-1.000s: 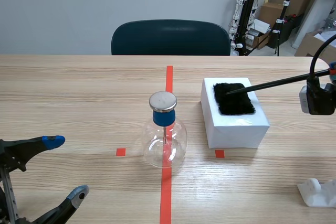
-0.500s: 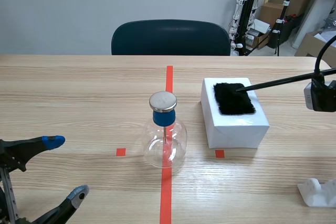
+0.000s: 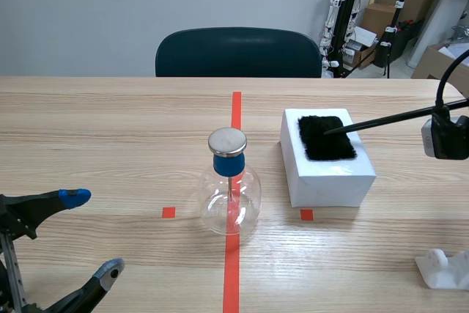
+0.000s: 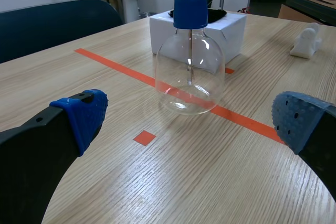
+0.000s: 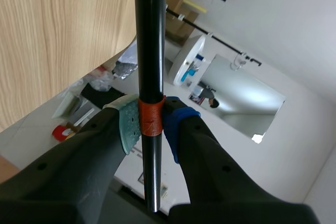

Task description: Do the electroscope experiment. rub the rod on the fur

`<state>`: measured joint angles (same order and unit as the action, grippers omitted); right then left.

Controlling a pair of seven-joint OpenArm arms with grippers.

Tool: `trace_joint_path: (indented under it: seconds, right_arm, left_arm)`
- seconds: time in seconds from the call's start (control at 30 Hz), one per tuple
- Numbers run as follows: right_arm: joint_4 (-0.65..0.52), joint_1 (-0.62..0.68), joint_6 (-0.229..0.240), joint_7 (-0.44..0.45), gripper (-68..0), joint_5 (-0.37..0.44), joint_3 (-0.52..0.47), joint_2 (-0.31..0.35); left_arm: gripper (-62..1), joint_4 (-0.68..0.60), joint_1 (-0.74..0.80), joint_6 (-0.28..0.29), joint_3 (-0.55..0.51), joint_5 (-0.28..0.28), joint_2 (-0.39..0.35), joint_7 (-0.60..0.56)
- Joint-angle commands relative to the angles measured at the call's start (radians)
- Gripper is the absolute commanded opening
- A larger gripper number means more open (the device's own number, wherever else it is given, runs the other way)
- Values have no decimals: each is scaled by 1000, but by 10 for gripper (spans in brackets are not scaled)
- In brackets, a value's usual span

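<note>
The black rod (image 3: pixel 381 119) slants down from the right, its tip on the black fur (image 3: pixel 327 141) atop a white box (image 3: pixel 330 177) on the table (image 3: pixel 110 122). The right tool (image 5: pixel 152 124) pinches the rod's other end at an orange band (image 5: pixel 151 115), a pad on each side. Left of the box stands the glass electroscope (image 3: pixel 230 199) with blue stopper (image 3: pixel 227 164) and metal disc (image 3: pixel 227 141); the left tool (image 3: pixel 91 234) sits low at the near left, fingers spread wide.
</note>
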<state>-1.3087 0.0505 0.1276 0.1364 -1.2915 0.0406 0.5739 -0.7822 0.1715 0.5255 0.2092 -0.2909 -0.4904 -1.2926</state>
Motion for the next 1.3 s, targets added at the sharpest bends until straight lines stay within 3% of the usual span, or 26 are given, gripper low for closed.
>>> trace_joint_path:
  seconds: [0.0,0.17,0.3,0.67,0.83,1.1,1.27]
  right_arm:
    - [-7,2,-6,-11,-677,7,-11,32]
    - [-11,27,-12,-2,-677,87,-22,35]
    - [-63,70,-56,-3,-677,200,-71,35]
    - [-435,317,-56,-20,-677,569,-262,13]
    - [-578,453,-90,-6,-677,557,-305,-72]
    - [-719,687,-282,120,-677,436,-311,-224]
    - [-755,787,-390,218,-677,426,-311,-293]
  left_arm:
    - [14,-10,-3,1,-8,10,-6,-19]
    - [14,-10,-3,1,-8,10,-6,-19]
    - [14,-10,-3,1,-8,10,-6,-19]
    - [14,-10,-3,1,-8,10,-6,-19]
    - [14,-10,-3,1,-8,10,-6,-19]
    - [14,-10,-3,1,-8,10,-6,-19]
    - [14,-10,-3,1,-8,10,-6,-19]
